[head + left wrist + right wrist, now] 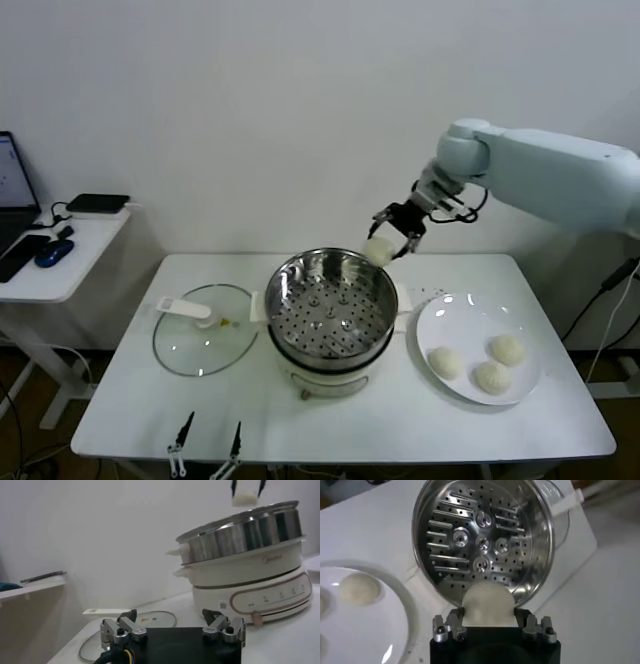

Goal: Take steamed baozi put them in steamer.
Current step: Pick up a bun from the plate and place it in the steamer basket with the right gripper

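My right gripper (pixel 385 245) is shut on a pale baozi (pixel 379 251), held in the air just above the far right rim of the steamer (pixel 330 275). In the right wrist view the baozi (pixel 487 603) sits between the fingers over the rim, with the empty perforated tray (pixel 480 545) beyond it. Three more baozi (pixel 445 362) (pixel 492 377) (pixel 507 348) lie on the white plate (pixel 450 310) to the right. My left gripper (pixel 208 450) is parked low at the table's front edge, open and empty; the left wrist view shows the steamer (pixel 245 565) from the side.
A flat glass lid (pixel 190 345) with a white handle lies on the table left of the steamer. A side table (pixel 50 270) with a laptop and small devices stands at far left. A wall is close behind the table.
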Action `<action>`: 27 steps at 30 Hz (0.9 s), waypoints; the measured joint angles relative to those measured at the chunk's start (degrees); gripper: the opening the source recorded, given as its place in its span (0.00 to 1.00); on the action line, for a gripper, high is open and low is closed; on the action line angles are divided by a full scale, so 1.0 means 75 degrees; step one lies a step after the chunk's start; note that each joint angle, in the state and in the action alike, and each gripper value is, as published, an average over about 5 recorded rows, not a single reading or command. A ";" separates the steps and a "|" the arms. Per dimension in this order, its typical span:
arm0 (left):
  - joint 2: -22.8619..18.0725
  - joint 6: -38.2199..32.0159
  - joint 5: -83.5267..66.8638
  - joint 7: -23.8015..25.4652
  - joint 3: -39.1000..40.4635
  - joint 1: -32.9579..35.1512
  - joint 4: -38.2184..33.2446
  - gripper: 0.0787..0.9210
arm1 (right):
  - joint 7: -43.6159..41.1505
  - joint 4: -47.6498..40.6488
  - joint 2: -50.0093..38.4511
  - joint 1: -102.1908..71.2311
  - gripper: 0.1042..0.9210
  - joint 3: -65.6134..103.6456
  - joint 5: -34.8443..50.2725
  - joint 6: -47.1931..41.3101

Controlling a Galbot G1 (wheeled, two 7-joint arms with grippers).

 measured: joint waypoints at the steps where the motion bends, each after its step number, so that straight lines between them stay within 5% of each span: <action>1: -0.0003 -0.0001 0.0000 0.0000 0.0003 -0.0009 0.0005 0.88 | -0.0003 -0.0130 0.0151 -0.0036 0.70 -0.0026 -0.0002 0.0164; 27: -0.0008 -0.0127 -0.0003 -0.0006 -0.0029 -0.0113 0.0082 0.88 | -0.0285 -0.3035 0.2377 -0.1844 0.70 0.0182 -0.0229 0.1503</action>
